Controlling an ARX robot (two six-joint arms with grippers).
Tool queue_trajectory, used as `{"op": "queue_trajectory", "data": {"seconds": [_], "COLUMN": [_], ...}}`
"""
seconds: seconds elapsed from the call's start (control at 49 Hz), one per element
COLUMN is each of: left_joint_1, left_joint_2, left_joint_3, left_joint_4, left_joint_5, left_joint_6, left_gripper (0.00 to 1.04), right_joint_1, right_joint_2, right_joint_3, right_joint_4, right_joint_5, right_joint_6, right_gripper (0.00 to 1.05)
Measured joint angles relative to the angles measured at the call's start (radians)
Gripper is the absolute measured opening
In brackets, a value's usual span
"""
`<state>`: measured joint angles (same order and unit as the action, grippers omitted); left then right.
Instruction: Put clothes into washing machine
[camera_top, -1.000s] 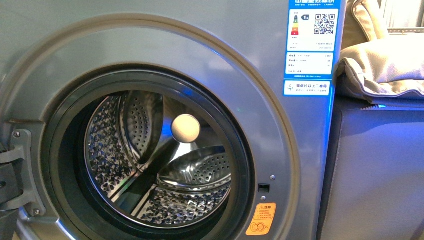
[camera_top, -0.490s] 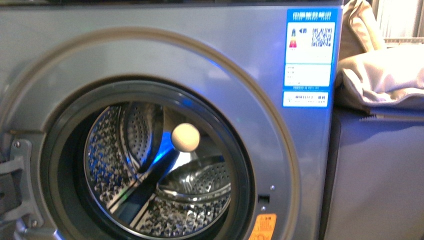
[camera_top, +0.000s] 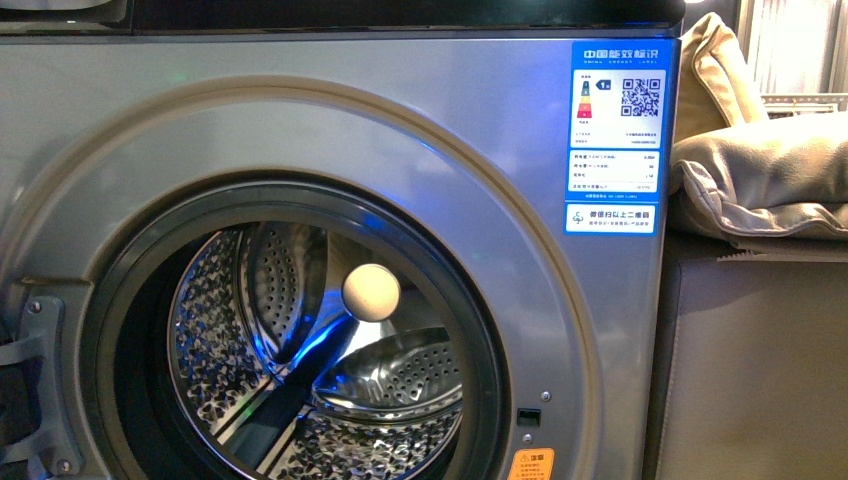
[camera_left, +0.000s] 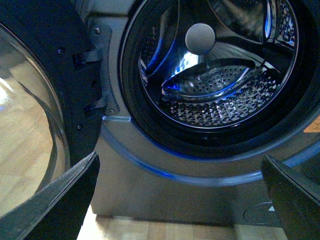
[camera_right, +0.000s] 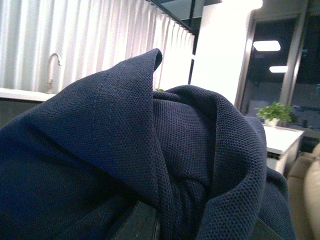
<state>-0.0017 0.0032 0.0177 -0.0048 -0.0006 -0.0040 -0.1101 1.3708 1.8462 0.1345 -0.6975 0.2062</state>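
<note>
Clothes (camera_right: 150, 150) bunched around the right pincer (camera_right: 200, 230)

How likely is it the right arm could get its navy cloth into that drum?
Probably yes, once it turns: the door is swung aside and nothing blocks the mouth of the washing machine, but that arm's camera, filled by the clothes, faces the room.

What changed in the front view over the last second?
The view shifted: the washing machine and its energy label sit lower in the picture, its top edge now showing. Nothing visibly grasped or released. The drum stays empty.
</note>
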Motion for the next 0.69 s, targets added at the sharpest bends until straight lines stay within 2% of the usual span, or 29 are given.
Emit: {"op": "queue_trajectory", "data": {"seconds": [0.122,0.163,0.327,0.694], "left_joint_1": [0.000,0.000,0.000,0.000], "left_joint_2": [0.000,0.000,0.000,0.000], "left_joint_3": [0.000,0.000,0.000,0.000], "left_joint_4": [0.000,0.000,0.000,0.000], "left_joint_5": [0.000,0.000,0.000,0.000], "left_joint_6": [0.000,0.000,0.000,0.000], "left_gripper": [0.98,0.98,0.98,0.98], "right_joint_1": [0.146,0.219,0.383,0.401], "right_joint_2": [0.037,0.056,0.087,0.087], "right_joint_3": [0.080,0.108,0.122,0.122], "right_joint_4": [-0.104,-0.145,-0.191,-0.191], "right_joint_5": [0.079,0.113,0.156,0.158], "right_joint_6": [-0.049,-0.074,-0.113,-0.113], "right_gripper": [0.15,0.15,0.15,0.15]}}
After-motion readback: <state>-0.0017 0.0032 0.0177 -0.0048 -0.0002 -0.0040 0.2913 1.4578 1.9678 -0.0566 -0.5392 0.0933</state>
